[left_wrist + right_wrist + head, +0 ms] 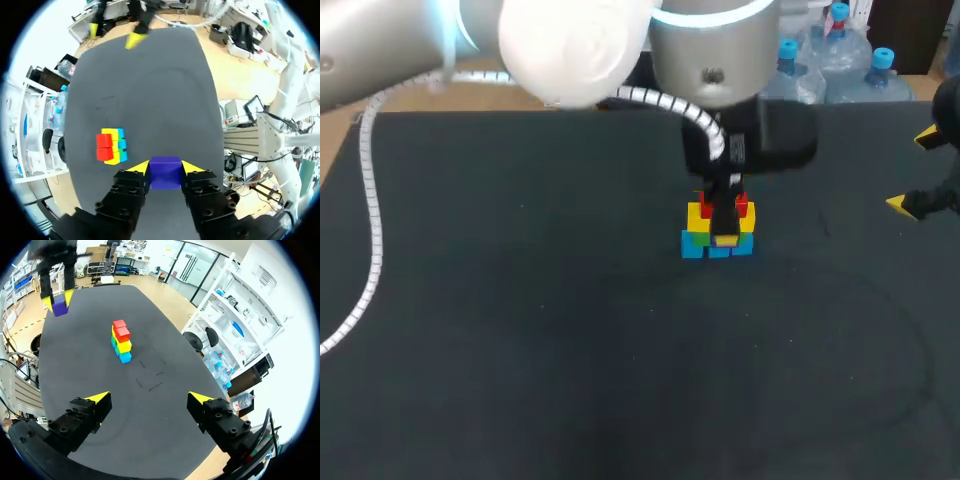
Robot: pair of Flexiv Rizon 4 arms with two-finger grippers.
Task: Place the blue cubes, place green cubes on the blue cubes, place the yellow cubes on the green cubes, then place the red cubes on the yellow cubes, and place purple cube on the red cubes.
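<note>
Stack (718,230) of cubes just right of the frame's middle in the head view, on the black table (520,350): blue cubes (717,247) at the bottom, a sliver of green cubes (699,238) over them, then yellow cubes (699,215), with red cubes (740,208) on top. Partly hidden there by the left gripper (725,222), whose dark fingers cross in front of the stack's middle. Comes in from the upper left of the frame on the left arm (570,40), with a white coiled cable (368,200) hanging down the left side over the table. Pinches the purple cube (165,175) between both yellow tips, as the left wrist view shows, with the stack off to one side of the fingers and apart from them. From the right wrist view, holds that cube up off the table, not touching the red cubes. Right gripper (915,170) at the right edge of the frame, well apart from the stack, fingers spread wide. In its own wrist view, stack well ahead of the two spread tips, red cubes uppermost and uncovered.
</note>
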